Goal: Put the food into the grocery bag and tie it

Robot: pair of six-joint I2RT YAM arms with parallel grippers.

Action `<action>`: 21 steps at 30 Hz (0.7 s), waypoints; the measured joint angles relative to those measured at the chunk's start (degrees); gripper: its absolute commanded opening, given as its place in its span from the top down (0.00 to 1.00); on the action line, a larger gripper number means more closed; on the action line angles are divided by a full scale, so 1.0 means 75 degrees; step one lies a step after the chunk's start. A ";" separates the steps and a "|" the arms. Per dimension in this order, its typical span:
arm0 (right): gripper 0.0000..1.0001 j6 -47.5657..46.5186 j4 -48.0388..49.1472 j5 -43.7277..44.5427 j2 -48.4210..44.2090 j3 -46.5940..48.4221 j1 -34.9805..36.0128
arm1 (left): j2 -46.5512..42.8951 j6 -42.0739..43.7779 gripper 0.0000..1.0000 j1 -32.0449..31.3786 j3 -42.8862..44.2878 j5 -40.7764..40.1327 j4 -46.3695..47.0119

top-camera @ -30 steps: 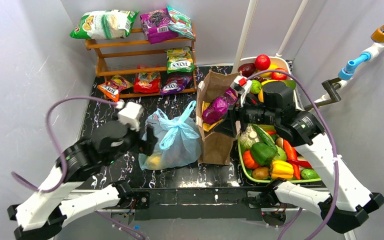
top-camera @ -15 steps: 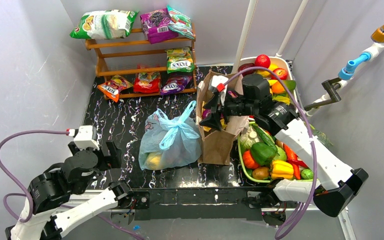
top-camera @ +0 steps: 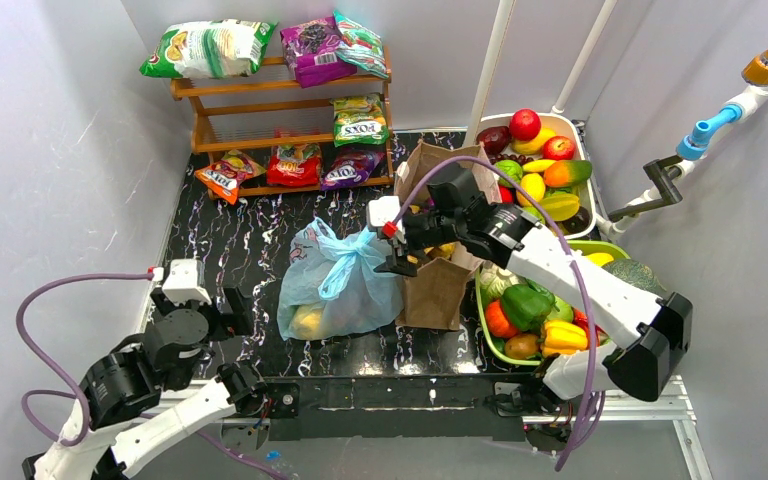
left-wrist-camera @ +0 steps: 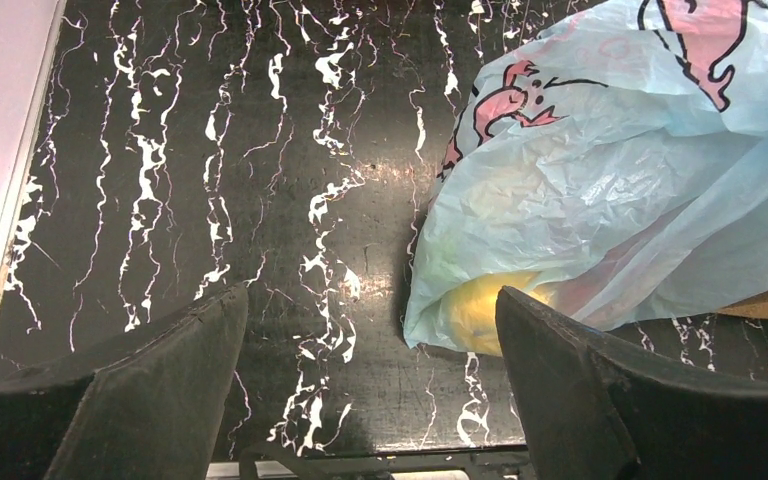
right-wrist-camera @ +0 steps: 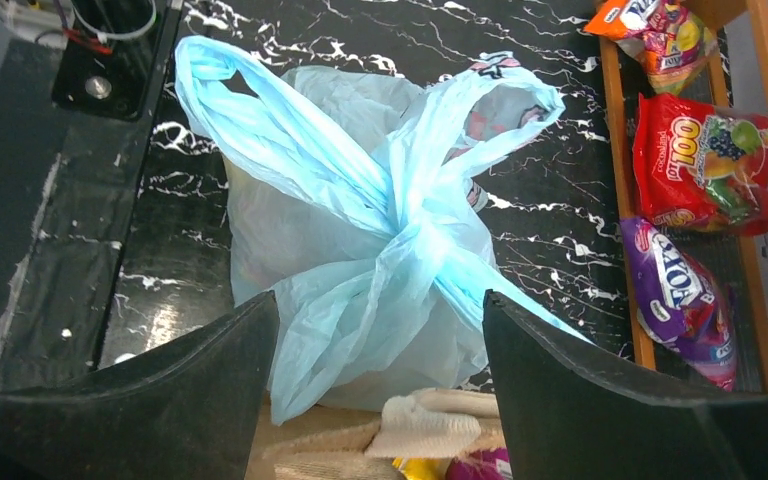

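The grocery bag [top-camera: 345, 290] sits at the table's middle, its light-blue handles knotted on top [right-wrist-camera: 412, 240]. A yellow piece of food [left-wrist-camera: 482, 310] shows through its near side. More food fills the white tub [top-camera: 540, 165] and the green tray [top-camera: 535, 325] on the right. My right gripper [top-camera: 400, 258] is open and empty. It hovers over the left rim of the brown paper bag [top-camera: 440, 290], just right of the knot; in the right wrist view [right-wrist-camera: 380, 305] the knot lies ahead of the jaws. My left gripper [top-camera: 238, 312] is open and empty, left of the grocery bag [left-wrist-camera: 600, 180], apart from it.
The paper bag's rim [right-wrist-camera: 330, 435] shows yellow and purple items inside. A wooden shelf [top-camera: 280, 95] with snack packets stands at the back left; one packet [top-camera: 225, 178] juts over its lower front edge. Grey walls close in both sides.
My right gripper held a purple item over the paper bag; now it is empty and has moved left toward the grocery bag's knot. My left arm has pulled back from the grocery bag to the near left.
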 measured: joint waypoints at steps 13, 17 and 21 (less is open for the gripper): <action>0.17 -0.1078 -0.0137 0.0621 0.1102 0.0618 0.0539 | -0.0006 0.0437 0.03 0.0000 -0.0166 -0.0595 0.0568; 0.17 -0.1157 -0.0117 0.0775 0.1367 0.0638 0.0560 | 0.0087 0.0522 0.04 0.0000 -0.0198 -0.0612 0.0726; 0.21 -0.1207 -0.0102 0.0886 0.1690 0.0775 0.0557 | 0.0090 0.0522 0.03 0.0000 -0.0204 -0.0720 0.0737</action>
